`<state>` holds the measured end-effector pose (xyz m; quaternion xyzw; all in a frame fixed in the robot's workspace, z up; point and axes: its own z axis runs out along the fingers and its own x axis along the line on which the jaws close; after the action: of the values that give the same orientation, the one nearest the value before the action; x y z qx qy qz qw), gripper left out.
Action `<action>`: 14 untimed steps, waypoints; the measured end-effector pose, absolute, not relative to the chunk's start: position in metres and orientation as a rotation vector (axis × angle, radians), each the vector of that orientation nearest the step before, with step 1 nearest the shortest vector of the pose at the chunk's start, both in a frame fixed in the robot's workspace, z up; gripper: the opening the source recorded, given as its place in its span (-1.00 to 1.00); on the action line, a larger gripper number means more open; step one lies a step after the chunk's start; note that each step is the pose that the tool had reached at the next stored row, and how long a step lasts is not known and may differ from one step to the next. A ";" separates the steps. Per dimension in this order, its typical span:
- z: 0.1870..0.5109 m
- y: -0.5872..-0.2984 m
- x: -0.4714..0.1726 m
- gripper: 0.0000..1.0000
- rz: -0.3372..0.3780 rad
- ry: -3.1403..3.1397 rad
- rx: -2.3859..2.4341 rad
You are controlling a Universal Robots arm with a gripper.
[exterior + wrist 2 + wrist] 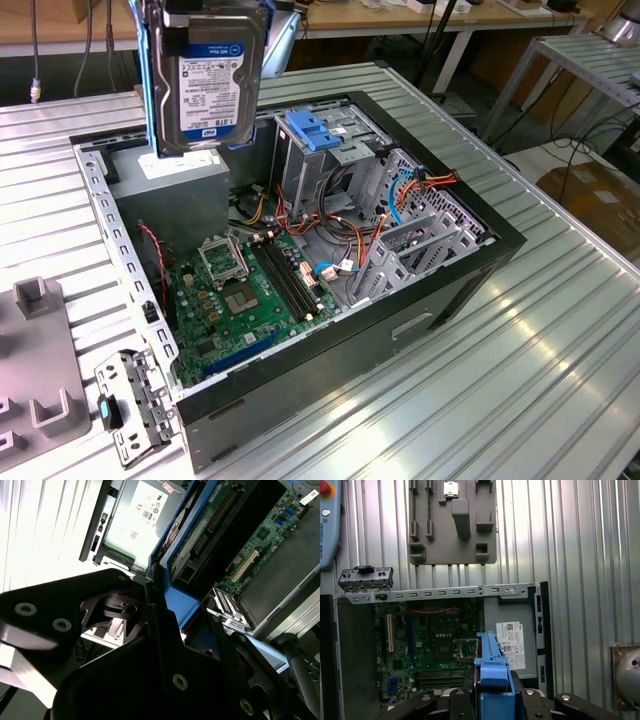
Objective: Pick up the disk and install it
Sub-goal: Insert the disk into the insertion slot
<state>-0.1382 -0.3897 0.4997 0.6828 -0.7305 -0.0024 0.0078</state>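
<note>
My gripper (492, 702) is clamped on the disk (214, 85), apparently by its blue carrier (492, 665), so it hangs upright beneath me, clear above the power supply (190, 200) in the open case (500, 240).

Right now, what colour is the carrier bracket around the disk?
Blue; the carrier bracket shows best in the first wrist view.

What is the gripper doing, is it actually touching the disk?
Touching. In the first wrist view the gripper clamps the disk on both sides of its blue frame, with no gap.
</note>
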 end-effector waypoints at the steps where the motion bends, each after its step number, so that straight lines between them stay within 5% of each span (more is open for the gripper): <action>1: 0.500 -0.390 -0.138 -0.25 -0.007 -2.284 2.134; 14: 0.500 -0.400 -0.138 -0.25 -0.008 -2.284 2.134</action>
<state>-0.1383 -0.4003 0.4996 0.6828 -0.7306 -0.0024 0.0078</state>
